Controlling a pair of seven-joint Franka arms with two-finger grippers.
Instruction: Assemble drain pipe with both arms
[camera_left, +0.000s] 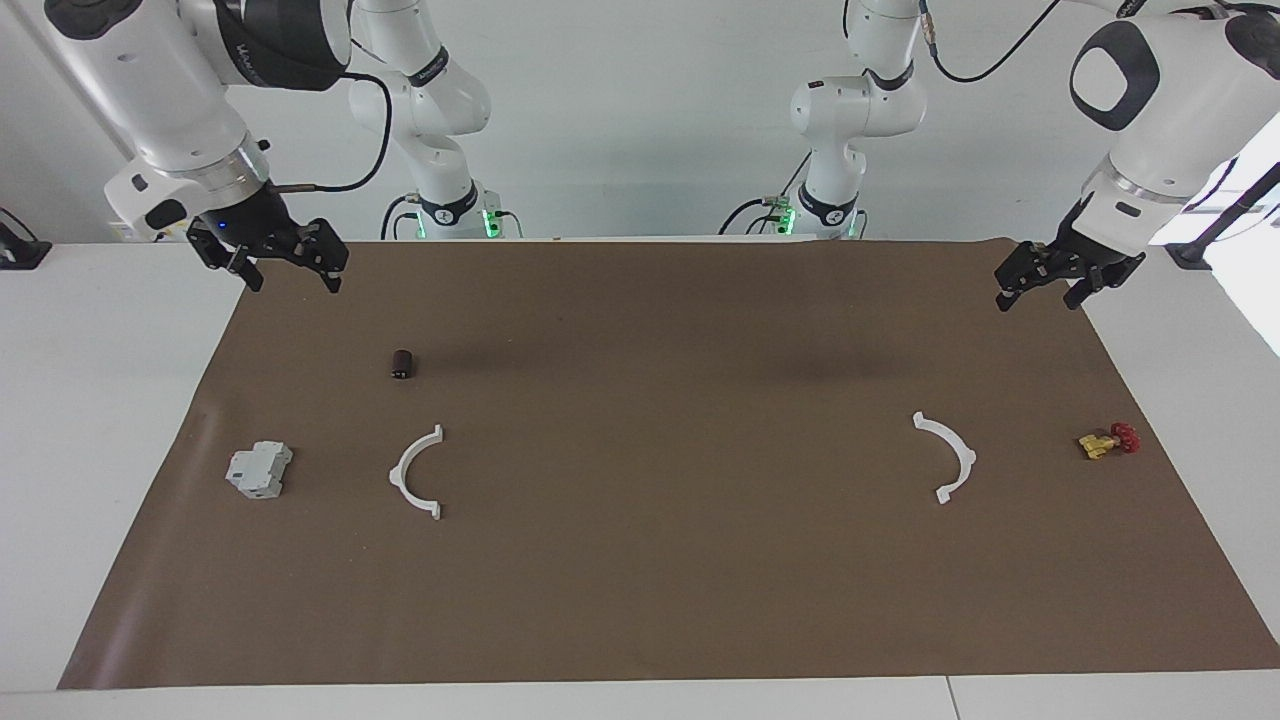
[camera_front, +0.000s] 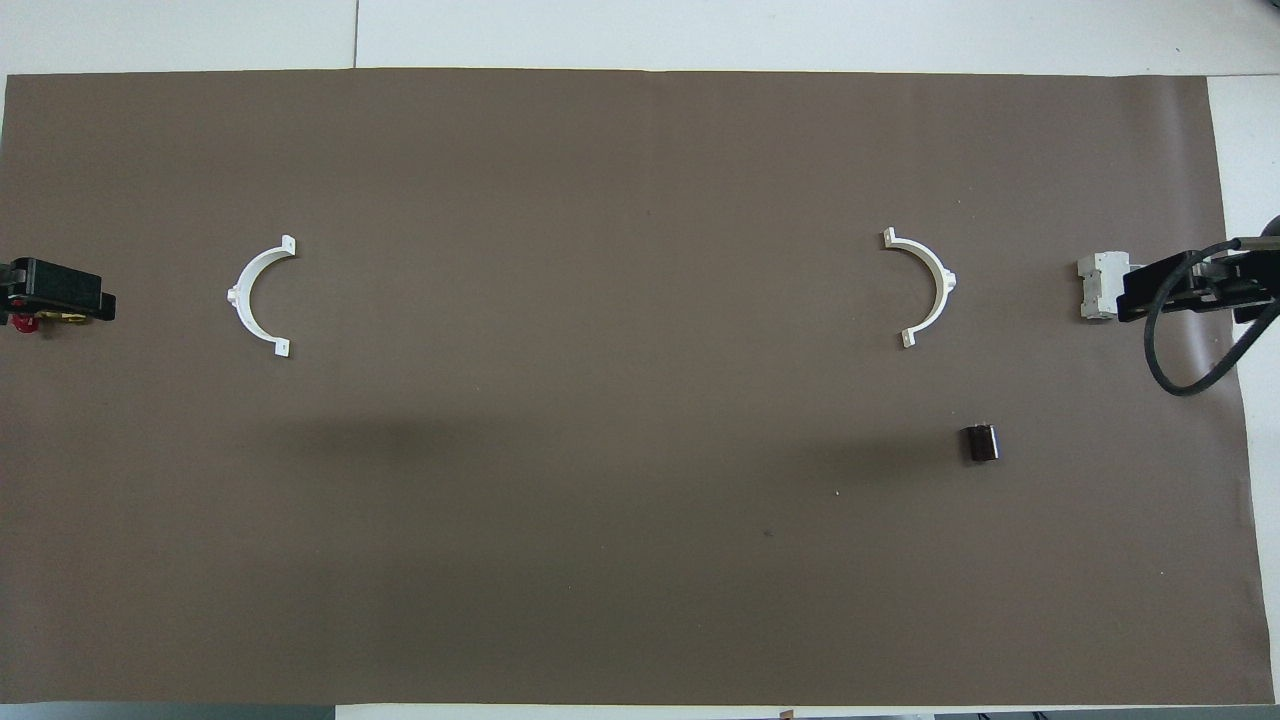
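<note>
Two white half-rings of the drain pipe lie apart on the brown mat. One half-ring (camera_left: 412, 472) (camera_front: 928, 285) is toward the right arm's end, the other half-ring (camera_left: 950, 455) (camera_front: 253, 295) is toward the left arm's end. Their open sides face each other. My right gripper (camera_left: 294, 283) (camera_front: 1180, 285) hangs open and empty in the air over the mat's edge at its own end. My left gripper (camera_left: 1038, 301) (camera_front: 60, 290) hangs open and empty over the mat's edge at its own end. Neither touches a half-ring.
A grey boxy block (camera_left: 260, 470) (camera_front: 1097, 288) lies beside the half-ring at the right arm's end. A small dark cylinder (camera_left: 402, 364) (camera_front: 980, 442) lies nearer to the robots than that half-ring. A yellow-and-red valve (camera_left: 1108, 441) (camera_front: 25, 321) lies at the left arm's end.
</note>
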